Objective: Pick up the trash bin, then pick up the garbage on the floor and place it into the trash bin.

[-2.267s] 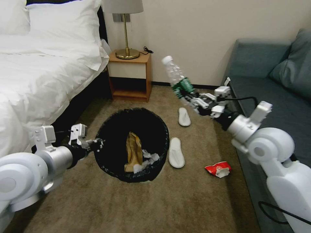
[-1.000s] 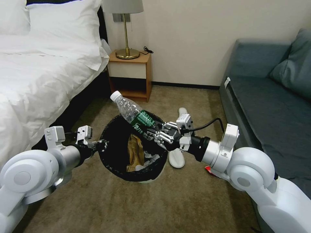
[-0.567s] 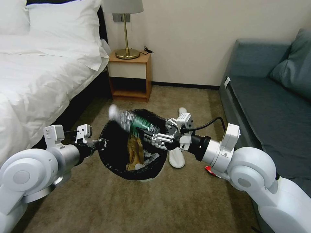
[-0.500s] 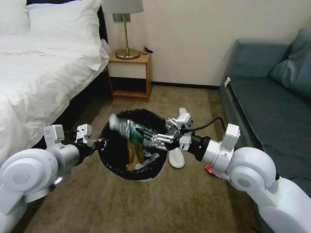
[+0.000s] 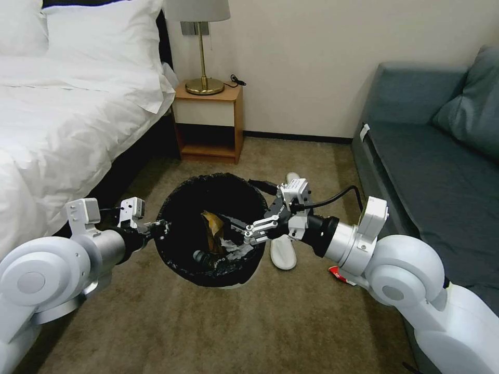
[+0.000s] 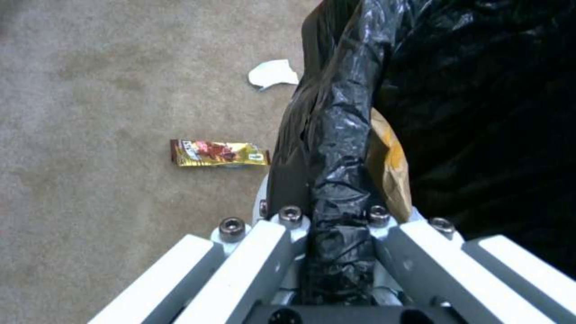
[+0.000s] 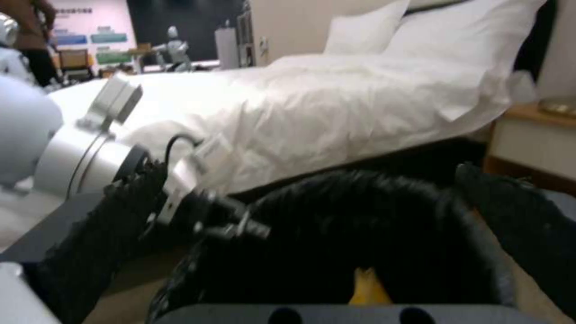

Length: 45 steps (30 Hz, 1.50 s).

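Note:
The trash bin [image 5: 176,197], lined with a black bag, hangs just above the carpet. My left gripper [image 5: 158,227] is shut on its rim [image 6: 339,135], which is pinched between the fingers [image 6: 282,234]. My right gripper [image 5: 234,198] is over the bin's mouth, open and holding nothing. Inside the bin lie the clear green-labelled bottle [image 5: 205,256], a brown paper bag [image 5: 210,228] and white tissues [image 5: 235,253]. Two white slippers are on the floor, and so is other garbage: a red wrapper [image 5: 335,272] half hidden by my right arm, a gold wrapper [image 6: 219,153] and a tissue [image 6: 273,74].
The bed [image 5: 57,119] runs along the left, close to the bin. A wooden nightstand [image 5: 210,122] with a lamp stands at the back wall. A grey-blue sofa [image 5: 431,156] fills the right side. Open carpet [image 5: 218,327] lies in front.
My right gripper brought the bottle from high on the right down over the bin, then opened. The bottle fell and now lies inside. The left gripper kept its hold on the rim.

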### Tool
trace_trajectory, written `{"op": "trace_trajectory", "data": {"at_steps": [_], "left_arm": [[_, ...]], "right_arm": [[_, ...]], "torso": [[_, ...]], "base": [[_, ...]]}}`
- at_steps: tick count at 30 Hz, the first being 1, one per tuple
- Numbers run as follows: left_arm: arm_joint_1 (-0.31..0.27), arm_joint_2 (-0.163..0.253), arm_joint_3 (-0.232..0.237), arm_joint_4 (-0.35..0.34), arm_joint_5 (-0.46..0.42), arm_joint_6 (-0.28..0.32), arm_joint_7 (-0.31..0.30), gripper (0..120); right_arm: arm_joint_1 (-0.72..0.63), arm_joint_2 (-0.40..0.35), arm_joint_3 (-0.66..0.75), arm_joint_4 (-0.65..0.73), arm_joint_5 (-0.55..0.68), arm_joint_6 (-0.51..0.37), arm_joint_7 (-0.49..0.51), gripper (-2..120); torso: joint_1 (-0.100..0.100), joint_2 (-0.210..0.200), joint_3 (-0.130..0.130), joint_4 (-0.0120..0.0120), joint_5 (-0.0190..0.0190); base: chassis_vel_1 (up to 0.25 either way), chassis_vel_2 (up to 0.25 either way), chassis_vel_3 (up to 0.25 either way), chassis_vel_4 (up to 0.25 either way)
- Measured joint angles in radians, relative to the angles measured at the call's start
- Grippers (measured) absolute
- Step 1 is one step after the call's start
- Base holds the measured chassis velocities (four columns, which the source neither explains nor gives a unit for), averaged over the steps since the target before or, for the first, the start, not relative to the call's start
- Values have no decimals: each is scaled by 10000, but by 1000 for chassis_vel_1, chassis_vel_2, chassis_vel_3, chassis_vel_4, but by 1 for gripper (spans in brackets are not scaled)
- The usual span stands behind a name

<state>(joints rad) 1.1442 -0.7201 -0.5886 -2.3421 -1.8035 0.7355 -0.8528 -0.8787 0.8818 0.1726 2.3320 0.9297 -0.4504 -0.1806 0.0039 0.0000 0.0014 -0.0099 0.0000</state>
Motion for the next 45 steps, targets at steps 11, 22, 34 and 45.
{"op": "trace_trajectory", "data": {"at_steps": [11, 22, 34, 45], "left_arm": [[78, -586, -613, 326, 1156, 1, 382, 3], [598, -542, -1069, 140, 2085, 1, 879, 3], [1341, -324, -1892, 351, 4281, 1, 3121, 3], [3199, -464, -2942, -340, 4559, -1, 3750, 3]], "right_arm": [[276, -187, 1307, 500, 571, 414, 1677, 108], [-1365, -328, 3138, 501, -19, 573, 3090, 100], [-6885, 701, 5268, 737, -4563, 2883, 2695, 100], [-7554, 1498, 5370, 621, -5373, 3106, 2728, 100]], "torso": [[0, 0, 0, 2, -1], [0, 0, 0, 2, 0], [-1, 0, -1, -2, -1], [-1, 0, -1, 3, 0]], "base": [[0, 0, 0, 0], [0, 0, 0, 0], [0, 0, 0, 0], [0, 0, 0, 0]]}}
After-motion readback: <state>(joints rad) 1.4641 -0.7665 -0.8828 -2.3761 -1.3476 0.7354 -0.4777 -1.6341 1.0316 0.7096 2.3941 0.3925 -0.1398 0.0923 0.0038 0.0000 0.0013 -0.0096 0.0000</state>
